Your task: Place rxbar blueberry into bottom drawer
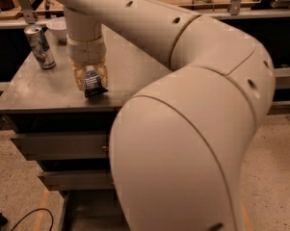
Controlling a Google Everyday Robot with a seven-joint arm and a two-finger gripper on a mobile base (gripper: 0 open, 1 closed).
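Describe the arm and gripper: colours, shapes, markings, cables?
Arm: bulky, rounded cream-white shells with small dark round holes along them, and a cylindrical wrist. No cables or markings visible. Gripper, above the cabinet top near its front, shut on the rxbar: two short translucent yellowish fingers.

- Grey cabinet top (38, 88): flat metal surface.
- Can (40, 47): upright near the left edge, toward the back.
- White bowl (57, 29): at the back left corner, just behind the can.
- Gripper (91, 82): near the front edge, clasping the rxbar blueberry (94, 88) low over the top; contact unclear.
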